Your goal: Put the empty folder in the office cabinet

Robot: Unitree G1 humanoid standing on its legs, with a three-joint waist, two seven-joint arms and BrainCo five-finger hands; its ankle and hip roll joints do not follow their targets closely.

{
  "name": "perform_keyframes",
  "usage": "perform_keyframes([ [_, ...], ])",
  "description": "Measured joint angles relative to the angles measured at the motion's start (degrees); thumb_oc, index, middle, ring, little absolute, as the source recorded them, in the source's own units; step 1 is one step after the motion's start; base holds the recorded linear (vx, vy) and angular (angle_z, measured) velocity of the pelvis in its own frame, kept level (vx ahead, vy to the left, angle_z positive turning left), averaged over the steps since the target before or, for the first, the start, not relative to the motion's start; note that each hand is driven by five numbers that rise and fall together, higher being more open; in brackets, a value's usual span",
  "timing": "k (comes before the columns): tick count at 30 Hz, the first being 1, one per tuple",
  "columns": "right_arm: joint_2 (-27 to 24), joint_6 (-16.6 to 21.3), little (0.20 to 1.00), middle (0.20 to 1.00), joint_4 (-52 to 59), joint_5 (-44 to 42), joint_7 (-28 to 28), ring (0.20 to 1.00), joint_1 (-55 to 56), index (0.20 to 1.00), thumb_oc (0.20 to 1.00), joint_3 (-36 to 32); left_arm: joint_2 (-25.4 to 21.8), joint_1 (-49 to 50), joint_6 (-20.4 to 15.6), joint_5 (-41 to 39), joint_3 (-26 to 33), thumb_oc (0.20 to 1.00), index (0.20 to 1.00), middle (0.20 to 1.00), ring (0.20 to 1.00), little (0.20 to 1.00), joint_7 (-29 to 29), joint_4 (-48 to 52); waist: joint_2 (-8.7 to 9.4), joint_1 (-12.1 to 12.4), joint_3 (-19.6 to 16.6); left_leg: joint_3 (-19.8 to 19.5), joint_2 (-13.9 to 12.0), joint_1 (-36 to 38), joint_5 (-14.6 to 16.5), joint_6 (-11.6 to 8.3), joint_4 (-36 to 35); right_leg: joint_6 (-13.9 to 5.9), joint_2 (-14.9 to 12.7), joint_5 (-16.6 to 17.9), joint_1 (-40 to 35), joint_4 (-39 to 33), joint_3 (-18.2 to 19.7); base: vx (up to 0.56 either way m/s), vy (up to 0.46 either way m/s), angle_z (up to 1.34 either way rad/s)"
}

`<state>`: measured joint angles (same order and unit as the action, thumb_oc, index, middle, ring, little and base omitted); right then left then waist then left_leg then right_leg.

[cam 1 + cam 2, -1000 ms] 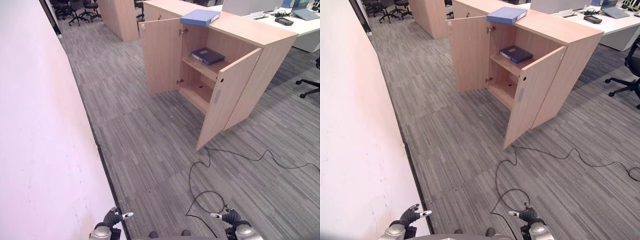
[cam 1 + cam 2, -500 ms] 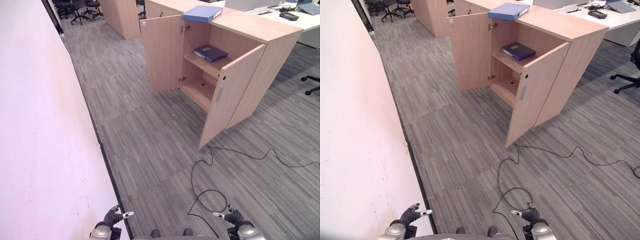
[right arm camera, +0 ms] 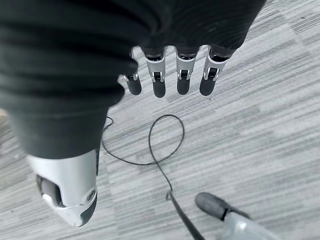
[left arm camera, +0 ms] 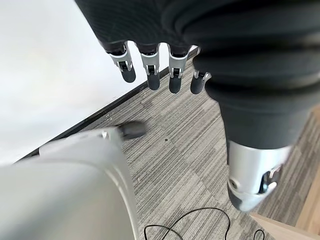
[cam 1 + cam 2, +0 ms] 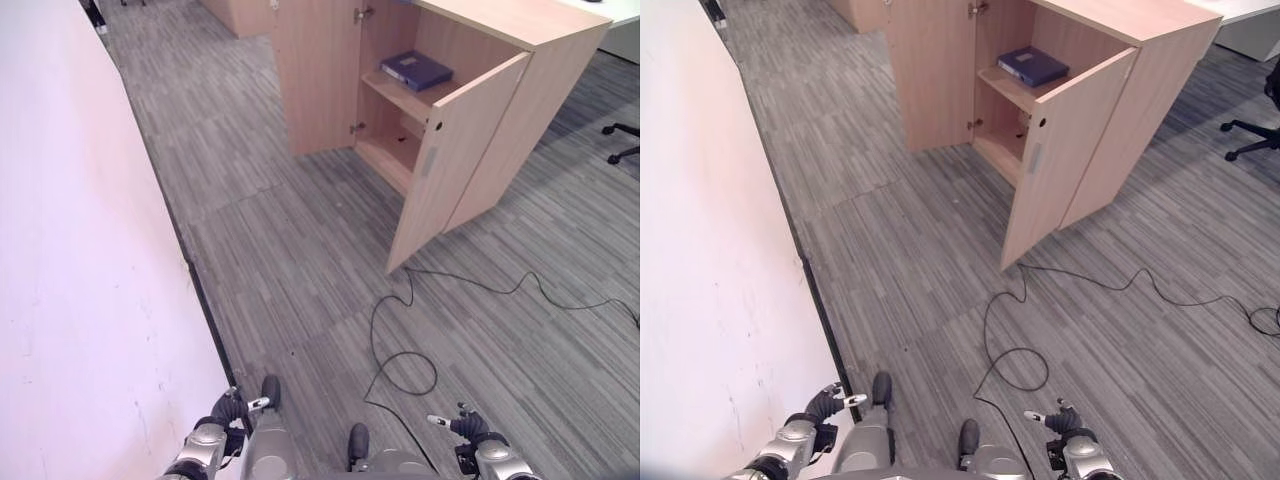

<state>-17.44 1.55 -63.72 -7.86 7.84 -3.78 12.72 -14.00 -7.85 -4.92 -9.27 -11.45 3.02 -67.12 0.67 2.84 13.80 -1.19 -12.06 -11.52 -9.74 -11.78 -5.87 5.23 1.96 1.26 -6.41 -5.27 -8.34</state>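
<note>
The cabinet [image 5: 470,110] stands with both doors open, and a blue folder [image 5: 416,70] lies flat on its upper shelf, well inside. Compared with a second ago, the whole picture has slid: the cabinet sits higher and closer to the top edge, its top surface and the second blue folder that lay there now cut off. That is the camera tipping down — the things themselves have not moved against the cabinet. The carpet [image 5: 300,260] before the cabinet's right door now takes up more of the view.

The left hand [image 5: 232,409] and right hand [image 5: 463,426] hang low, well away from the cabinet, fingers [image 4: 150,70] straight and relaxed in both wrist views — holding nothing.

With a folder already shelved and both hands empty and far back, the placing looks done, or the robot is simply standing off.
</note>
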Motion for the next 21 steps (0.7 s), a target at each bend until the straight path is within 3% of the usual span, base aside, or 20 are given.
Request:
perform_keyframes([
  [3, -0.10, 0.04, 1.000, 1.000, -0.91, -0.01, 0.06, 1.000, -0.78, 1.000, 1.000, -0.29, -0.06, 1.45, 0.03, -1.43, 0.06, 1.000, 1.000, 1.000, 1.000, 1.000, 0.07, -0.16, -0.48, 1.89, -0.46, -2.13, -0.22, 0.30, -0.10, -0.50, 0.02, 0.30, -0.09, -1.10, -1.03, 0.88, 4.48, 0.36, 0.183, -0.71],
  [5, -0.19, 0.08, 1.000, 1.000, -2.01, 0.00, 0.28, 1.000, -1.29, 1.000, 1.000, -0.35, -0.07, 1.52, 0.09, -1.52, 0.23, 1.000, 1.000, 1.000, 1.000, 1.000, 0.08, -0.68, -1.52, 2.57, -1.05, -4.03, -0.31, 0.30, -0.37, -0.48, -0.01, -1.08, -0.62, -2.82, -2.73, 0.86, 7.46, 0.30, 0.223, -0.65],
  [7, -0.10, -0.16, 1.000, 1.000, -2.11, 0.00, 0.27, 1.000, -1.10, 1.000, 1.000, -0.38, -0.08, 1.59, 0.09, -1.51, 0.20, 1.000, 1.000, 1.000, 1.000, 1.000, 0.06, -0.88, -1.75, 2.67, -1.45, -3.41, -0.30, 0.68, -0.38, -0.44, 0.55, -2.35, -1.89, -3.73, -4.07, 0.72, 8.35, 0.22, 0.242, -0.45],
  [9, -0.21, -0.32, 1.000, 1.000, -2.04, -0.01, 0.26, 1.000, -0.34, 1.000, 1.000, -0.28, -0.08, 1.60, 0.09, -1.49, 0.14, 1.000, 1.000, 1.000, 1.000, 1.000, 0.05, -0.84, -2.38, 2.55, -2.66, -1.28, -0.21, 0.46, -0.13, -0.15, 4.68, -5.10, -4.20, -5.43, -5.96, 0.29, 8.76, 0.14, 0.177, -0.43],
  [10, -0.45, -0.33, 1.000, 1.000, -1.99, -0.01, 0.25, 1.000, 0.59, 1.000, 1.000, 0.07, 0.05, 1.77, 0.08, -1.49, 0.12, 1.000, 1.000, 1.000, 1.000, 1.000, 0.05, -0.86, -2.26, 2.40, -3.86, -0.71, -0.21, 0.08, 0.76, 0.74, 6.64, -6.76, -5.14, -6.52, -6.04, 0.19, 9.19, 0.21, 0.273, -0.33],
  [11, -0.98, -0.33, 1.000, 1.000, -2.10, 0.00, 0.07, 1.000, 1.61, 1.000, 1.000, 0.53, 0.31, 2.19, -0.03, -1.46, 0.03, 1.000, 1.000, 1.000, 1.000, 1.000, 0.16, -0.36, -3.76, 2.22, -5.76, -0.38, -0.03, 1.05, -0.18, 2.31, 6.57, -9.77, -5.78, -7.61, -6.96, 0.18, 9.91, 0.22, 0.275, -0.10],
  [12, 0.77, -0.57, 1.000, 1.000, -2.39, -0.05, -0.12, 1.000, 1.91, 1.000, 1.000, 0.69, -0.94, 1.33, -0.15, -1.45, 0.01, 1.000, 1.000, 1.000, 1.000, 1.000, 0.29, -0.09, -0.29, 2.07, -5.65, 1.36, 3.72, 1.92, 0.36, 4.14, 6.59, -11.52, -9.42, -8.06, -7.72, 0.48, 10.69, 0.28, 0.355, -0.09],
  [13, 2.72, -0.59, 1.000, 1.000, -2.41, -0.05, -0.43, 1.000, 2.28, 1.000, 1.000, 0.58, -2.45, 1.02, -0.37, -1.44, 0.06, 1.000, 1.000, 1.000, 1.000, 1.000, 0.37, 0.85, 2.32, 2.25, -6.72, 3.53, 6.89, 1.87, 0.41, 6.89, 6.81, -12.01, -13.08, -8.24, -5.65, 3.86, 10.65, 0.19, 0.256, 0.02],
  [15, 3.80, -0.41, 1.000, 1.000, -2.07, -0.05, -0.49, 1.000, 1.98, 1.000, 1.000, 0.14, -3.73, 0.46, -0.43, -1.43, 0.09, 1.000, 1.000, 1.000, 1.000, 1.000, 0.45, 1.45, 3.51, 2.15, -7.22, 4.40, 8.97, 1.99, 1.90, 8.91, 7.30, -12.91, -15.39, -7.34, -4.48, 6.85, 10.90, 0.18, 0.305, -0.02],
  [16, 4.53, -0.35, 1.000, 1.000, -2.21, -0.05, -0.67, 1.000, 1.07, 1.000, 1.000, 0.21, -4.35, -0.55, -0.58, -1.43, -0.23, 1.000, 1.000, 1.000, 1.000, 1.000, 0.57, 2.65, 4.11, 2.54, -7.64, 5.18, 10.70, 2.02, 3.74, 10.24, 7.40, -14.44, -16.41, -6.07, -2.47, 9.57, 11.48, 0.14, 0.307, -0.21],
  [17, 4.59, -0.28, 1.000, 1.000, -1.96, -0.06, -1.01, 1.000, -0.91, 1.000, 1.000, 0.12, -4.99, -0.40, -0.41, -1.44, -0.45, 1.000, 1.000, 1.000, 1.000, 1.000, 0.58, 3.18, 3.34, 2.85, -7.59, 6.31, 10.95, 1.92, 4.11, 11.15, 6.99, -16.55, -16.99, -4.85, 0.71, 13.51, 12.56, 0.10, 0.296, -0.24],
  [21, 4.46, -0.01, 1.000, 1.000, -1.50, -0.17, -0.99, 1.000, -3.67, 1.000, 1.000, -1.09, -6.45, -0.63, -0.34, -1.47, -0.63, 1.000, 1.000, 1.000, 1.000, 1.000, 0.83, 4.10, 2.58, 2.41, -7.08, 8.01, 11.50, 2.42, 5.45, 12.74, 7.05, -20.59, -17.52, -1.77, 7.04, 22.98, 12.08, 0.07, 0.237, -0.29],
])
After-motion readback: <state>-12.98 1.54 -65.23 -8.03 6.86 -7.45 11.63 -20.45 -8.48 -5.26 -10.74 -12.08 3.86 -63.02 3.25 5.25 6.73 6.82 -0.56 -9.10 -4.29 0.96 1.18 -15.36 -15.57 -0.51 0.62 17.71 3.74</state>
